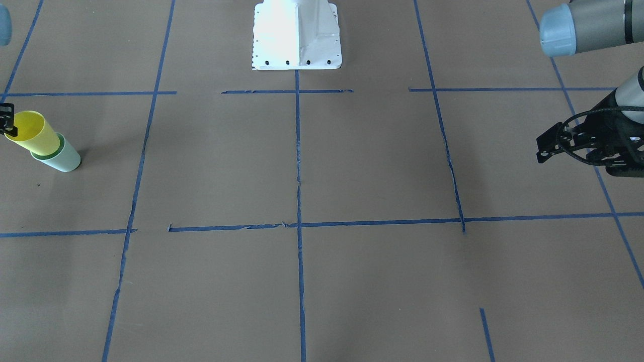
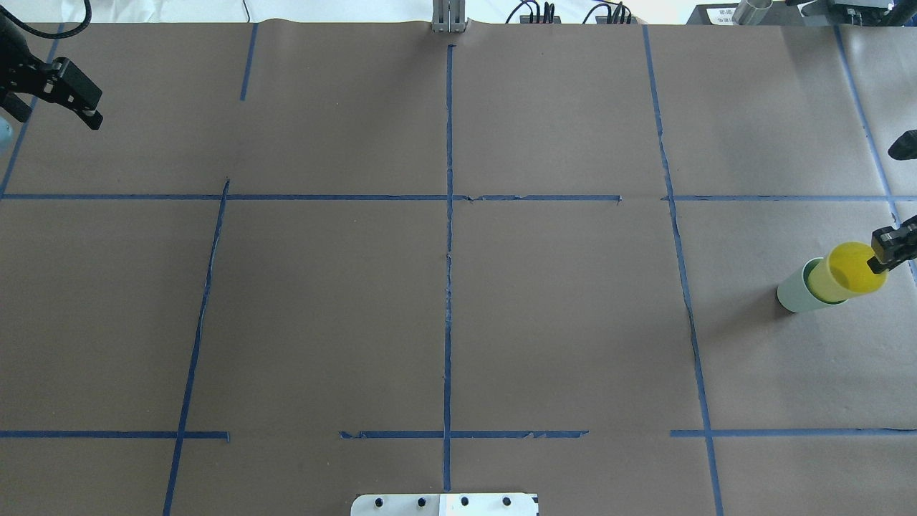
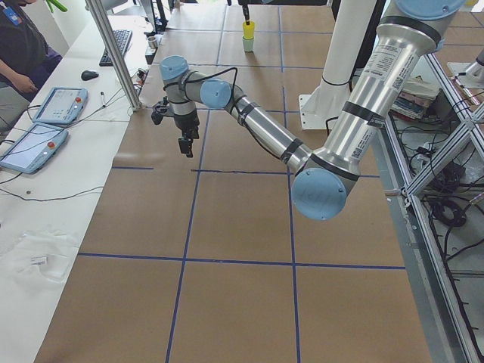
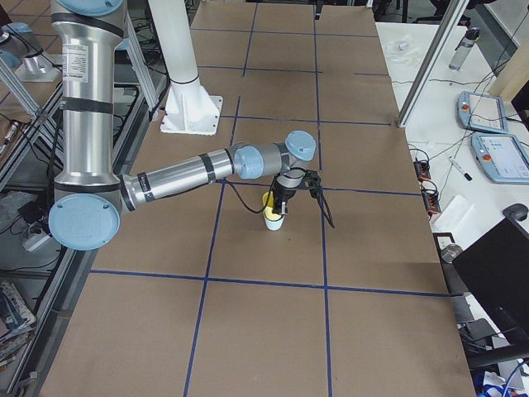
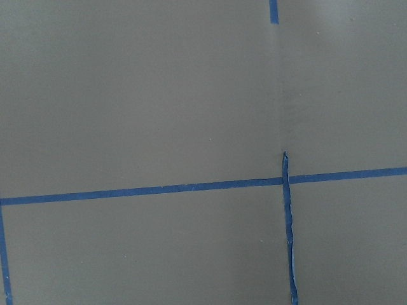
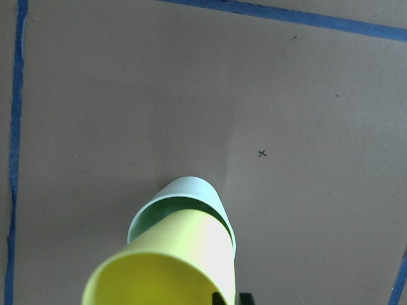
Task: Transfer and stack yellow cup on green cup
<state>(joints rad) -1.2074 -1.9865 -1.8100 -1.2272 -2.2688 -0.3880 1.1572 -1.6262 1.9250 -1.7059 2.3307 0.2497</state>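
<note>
Yellow cup stands upright, mouth up, inside green cup.

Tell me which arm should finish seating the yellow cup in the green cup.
Right. The right gripper grips the yellow cup at its rim, already nested in the green cup; the left gripper hangs empty across the table.

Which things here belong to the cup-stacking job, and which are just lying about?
Job:
yellow cup, nested in the green cup
right gripper, at the yellow cup's rim
left gripper, far off across the table

Lying about:
white base
blue tape
tablets
keyboard
mouse
</note>
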